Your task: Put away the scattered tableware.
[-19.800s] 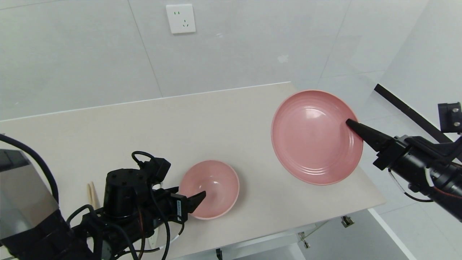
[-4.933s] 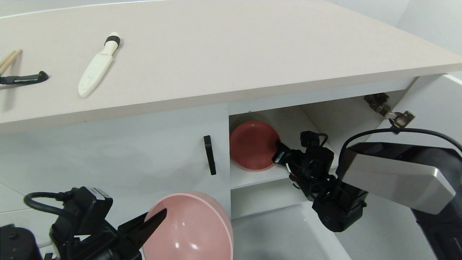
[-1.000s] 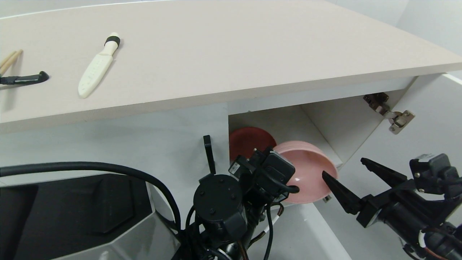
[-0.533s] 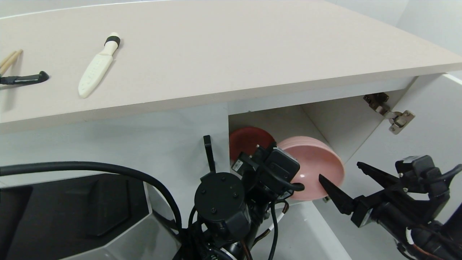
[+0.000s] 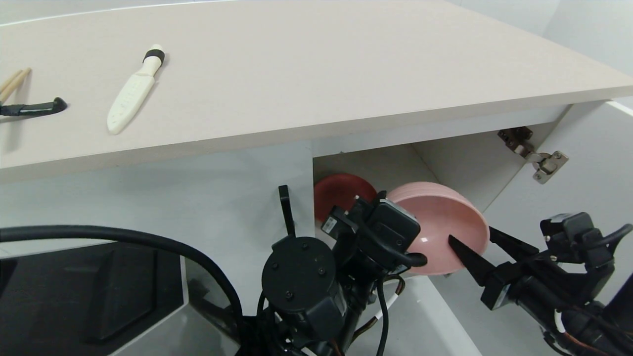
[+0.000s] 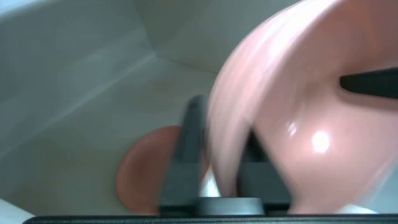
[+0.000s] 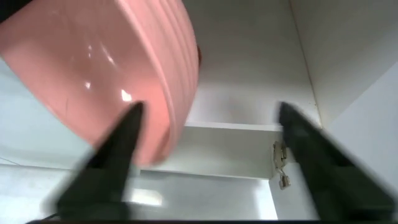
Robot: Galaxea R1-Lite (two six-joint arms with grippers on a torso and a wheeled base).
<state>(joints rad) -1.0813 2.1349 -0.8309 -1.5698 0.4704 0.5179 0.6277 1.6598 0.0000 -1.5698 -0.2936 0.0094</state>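
- Carried the pink bowl (image 5: 445, 222) a little rightward before the open cabinet (image 5: 445, 158) over the last half second. Brought the right pincer (image 5: 472, 236) in until its fingers straddled the bowl's rim.
- Noted two chopsticks (image 5: 12, 81) at the far left of the desk (image 5: 321, 64), with a curved black object (image 5: 34, 107) just beside them.
- Found a white knife (image 5: 134, 91) with a black band on its handle near those, lying flat on the desk.
- Saw, below the desk, a closed door (image 5: 198, 188) bearing a black handle (image 5: 286, 210).
- Spotted a dark red plate (image 5: 341, 193) inside the cabinet, at its left side.
- Had the left pincer (image 6: 221, 168) clenched on the bowl's rim, one finger inside and one outside. Held the bowl tilted on edge, in the air at the cabinet's mouth.
- Left the right pincer spread wide and released, one finger across the bowl's hollow, the other beyond the rim. Could not tell whether either touched.
- Made out a metal hinge (image 5: 536, 155) on the swung-open door (image 5: 583, 163) at the far right.
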